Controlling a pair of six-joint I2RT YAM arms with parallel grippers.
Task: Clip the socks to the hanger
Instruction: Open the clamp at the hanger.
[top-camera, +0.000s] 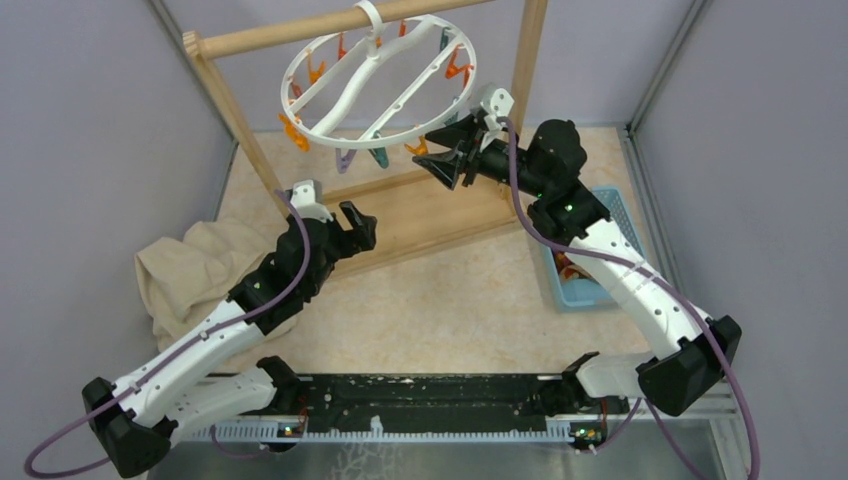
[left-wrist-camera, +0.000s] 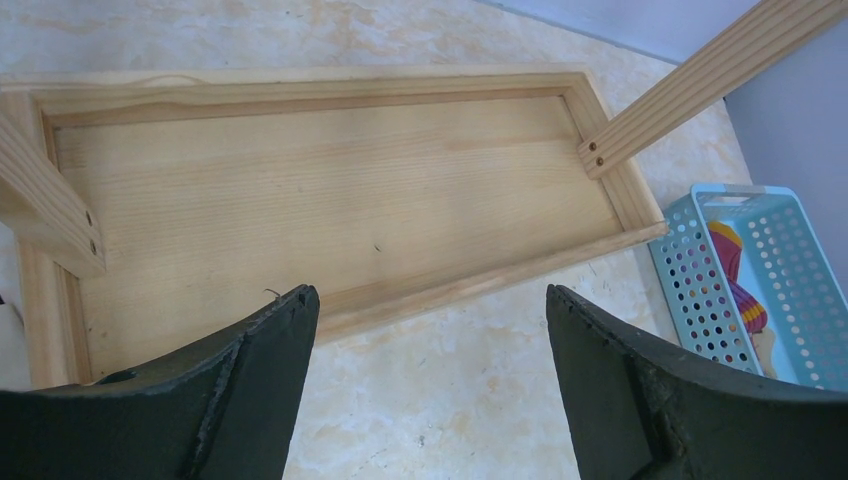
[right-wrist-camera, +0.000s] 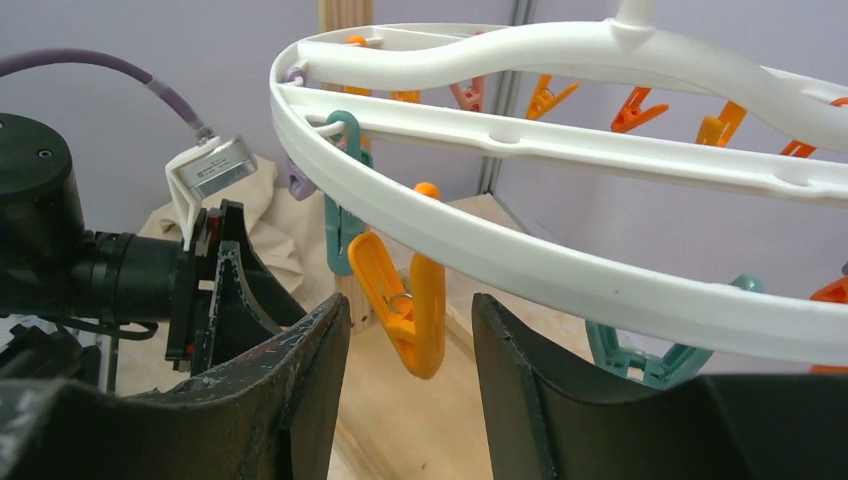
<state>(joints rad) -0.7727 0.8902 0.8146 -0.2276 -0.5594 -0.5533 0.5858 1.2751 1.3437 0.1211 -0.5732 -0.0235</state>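
Note:
The white round hanger (top-camera: 372, 143) hangs by its hook from the wooden rail, with orange, teal and purple clips under its rim; the rim also fills the right wrist view (right-wrist-camera: 560, 270). My right gripper (top-camera: 437, 158) is open at the ring's near right edge. In the right wrist view (right-wrist-camera: 410, 300) its jaws stand on either side of a hanging orange clip (right-wrist-camera: 430, 305) without squeezing it. My left gripper (top-camera: 358, 222) is open and empty, above the stand's base (left-wrist-camera: 430, 290). The maroon-purple sock (left-wrist-camera: 742, 282) lies in the blue basket. The brown-tan sock is not clearly visible.
The wooden stand has a flat tray base (left-wrist-camera: 330, 190) and slanted posts (top-camera: 235, 115). The blue perforated basket (top-camera: 600, 292) sits on the right under the right arm. A large beige cloth (top-camera: 190, 265) lies at the left. Grey walls close in the sides.

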